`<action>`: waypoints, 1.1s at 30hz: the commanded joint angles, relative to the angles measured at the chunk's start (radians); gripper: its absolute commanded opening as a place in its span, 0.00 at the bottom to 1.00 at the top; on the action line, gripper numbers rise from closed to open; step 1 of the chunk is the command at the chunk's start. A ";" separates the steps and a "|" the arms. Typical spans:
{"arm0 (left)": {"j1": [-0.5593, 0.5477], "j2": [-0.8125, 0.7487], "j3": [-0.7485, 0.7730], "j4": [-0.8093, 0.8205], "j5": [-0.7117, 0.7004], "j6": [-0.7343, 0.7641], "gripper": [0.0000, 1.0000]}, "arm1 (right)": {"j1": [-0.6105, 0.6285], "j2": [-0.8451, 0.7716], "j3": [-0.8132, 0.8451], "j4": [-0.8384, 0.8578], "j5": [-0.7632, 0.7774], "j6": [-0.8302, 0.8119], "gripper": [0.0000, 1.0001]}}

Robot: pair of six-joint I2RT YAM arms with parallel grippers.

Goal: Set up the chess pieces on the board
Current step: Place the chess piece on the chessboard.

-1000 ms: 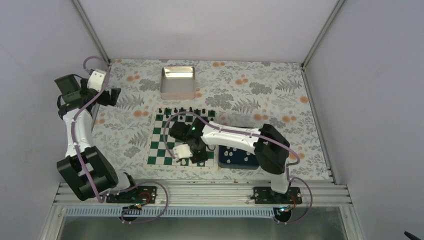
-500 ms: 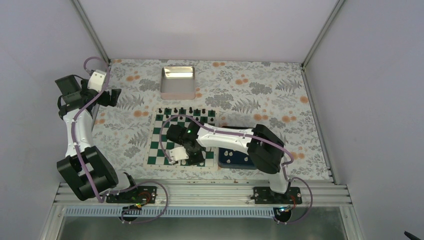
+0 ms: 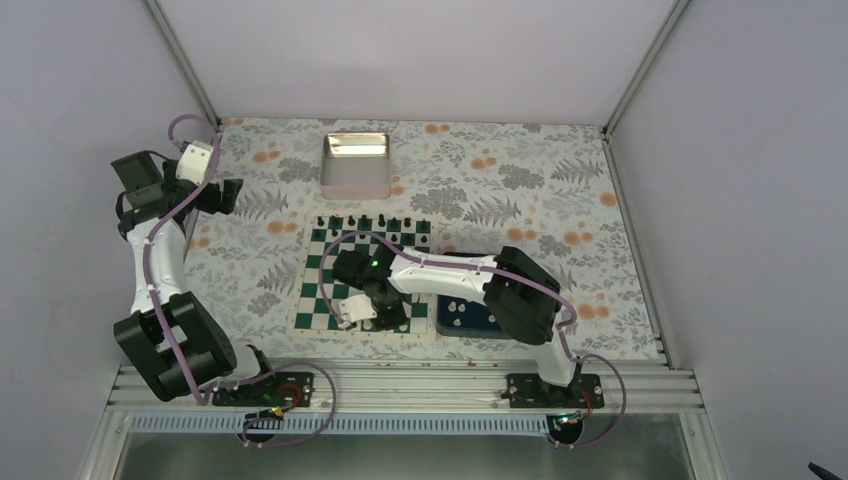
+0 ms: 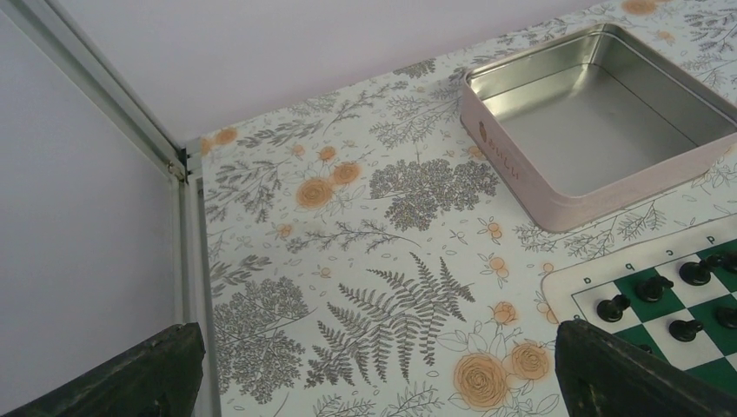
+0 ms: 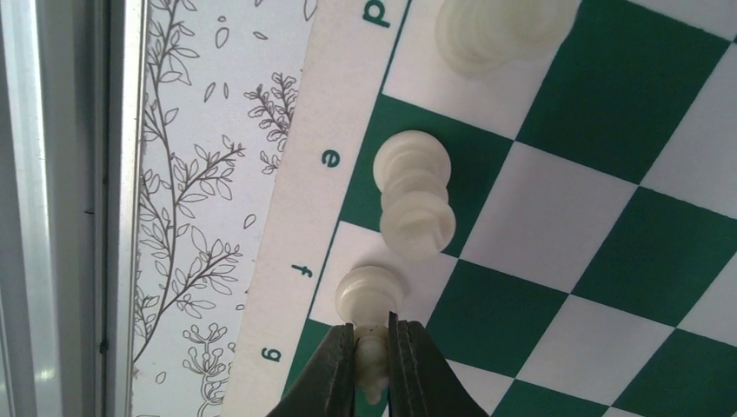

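The right arm reaches over the board [image 3: 316, 292]. The right gripper [image 5: 372, 337] is at the board's near edge, jaws pinched narrowly on a cream chess piece [image 5: 370, 294] at the edge square marked f. Two other cream pieces [image 5: 415, 195] are just beside it. The dark blue tray [image 3: 482, 322] holds several white pieces [image 3: 456, 307]. The pink-sided metal tin [image 4: 530, 187] shows its bare shiny floor. The left gripper [image 4: 374, 382] hangs with jaws wide apart near the tin.

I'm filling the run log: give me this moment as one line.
right gripper: shut on white piece, at board edge by letter f | left gripper: open, empty, away from board
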 commanded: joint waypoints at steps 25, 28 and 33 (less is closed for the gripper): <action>-0.001 -0.011 -0.002 0.001 0.006 0.020 1.00 | -0.024 0.011 0.001 -0.005 -0.049 -0.028 0.07; -0.002 -0.012 -0.004 0.000 0.002 0.022 1.00 | -0.024 0.019 0.002 0.001 -0.043 -0.029 0.07; -0.002 -0.012 -0.005 -0.001 -0.002 0.026 1.00 | -0.023 0.022 0.011 0.001 -0.048 -0.030 0.09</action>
